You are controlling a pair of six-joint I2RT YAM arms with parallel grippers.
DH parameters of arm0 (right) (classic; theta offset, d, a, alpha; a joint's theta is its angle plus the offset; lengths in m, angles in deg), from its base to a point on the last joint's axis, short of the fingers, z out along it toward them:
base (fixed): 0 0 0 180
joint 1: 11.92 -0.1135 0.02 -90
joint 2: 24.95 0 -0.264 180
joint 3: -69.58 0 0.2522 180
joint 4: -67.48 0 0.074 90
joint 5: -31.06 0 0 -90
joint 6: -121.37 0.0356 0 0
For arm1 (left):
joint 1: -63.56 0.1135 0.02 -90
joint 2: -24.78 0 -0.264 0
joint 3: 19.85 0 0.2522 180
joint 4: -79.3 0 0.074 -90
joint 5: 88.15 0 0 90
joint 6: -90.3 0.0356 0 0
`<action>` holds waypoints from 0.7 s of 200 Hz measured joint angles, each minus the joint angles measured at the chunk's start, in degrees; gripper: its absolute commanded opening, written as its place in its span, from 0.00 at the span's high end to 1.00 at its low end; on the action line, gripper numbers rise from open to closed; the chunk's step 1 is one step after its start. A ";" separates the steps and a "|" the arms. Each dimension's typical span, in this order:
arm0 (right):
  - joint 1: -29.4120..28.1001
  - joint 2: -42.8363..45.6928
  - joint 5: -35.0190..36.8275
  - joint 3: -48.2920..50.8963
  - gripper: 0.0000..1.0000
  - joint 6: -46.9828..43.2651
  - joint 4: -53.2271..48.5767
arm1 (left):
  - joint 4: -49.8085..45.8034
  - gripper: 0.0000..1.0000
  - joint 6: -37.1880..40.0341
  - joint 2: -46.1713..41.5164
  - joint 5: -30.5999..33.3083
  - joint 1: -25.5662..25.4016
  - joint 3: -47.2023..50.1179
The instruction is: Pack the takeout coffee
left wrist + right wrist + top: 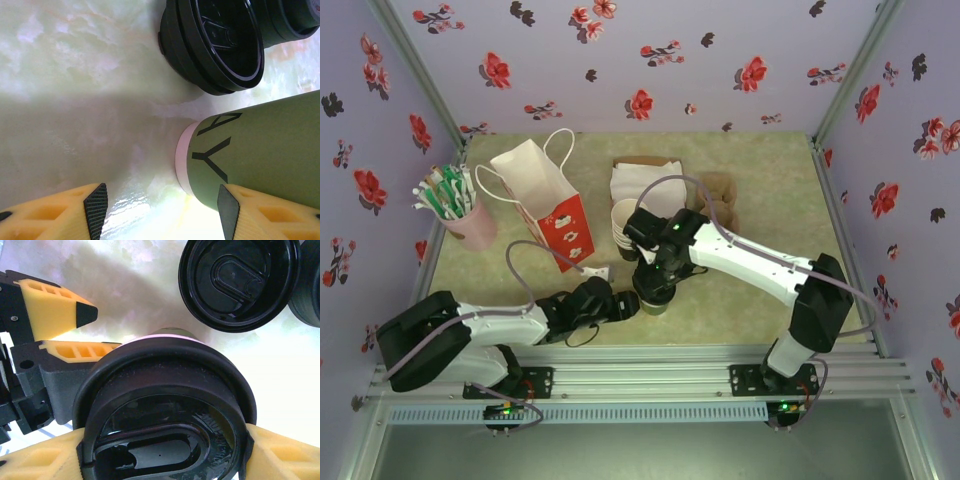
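From above, the coffee cup stands on the table near its front edge, between the left gripper and the right gripper, with a paper bag well behind. At the left wrist, the fingers are spread apart; the cup's olive-green wall lies against one of them, clear of the other. At the right wrist, the fingers clamp a black lid over the cup's pale rim, and a spare lid lies nearby.

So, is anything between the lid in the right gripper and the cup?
Nothing visible. The lid in the right gripper is right over the cup; the left gripper is at the cup's side, and spare lids lie aside.
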 measured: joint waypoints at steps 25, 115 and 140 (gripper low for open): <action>-0.04 -0.55 0.00 0.00 0.36 0.00 -0.02 | -0.02 0.38 0.02 0.22 0.00 0.00 -0.17; -0.72 -2.05 0.81 -0.52 0.36 0.00 -0.52 | -0.02 0.38 0.04 0.37 0.00 0.00 -0.26; -1.03 -2.47 1.33 -0.81 0.36 0.00 -0.87 | -0.04 0.38 0.15 0.48 0.00 0.00 -0.31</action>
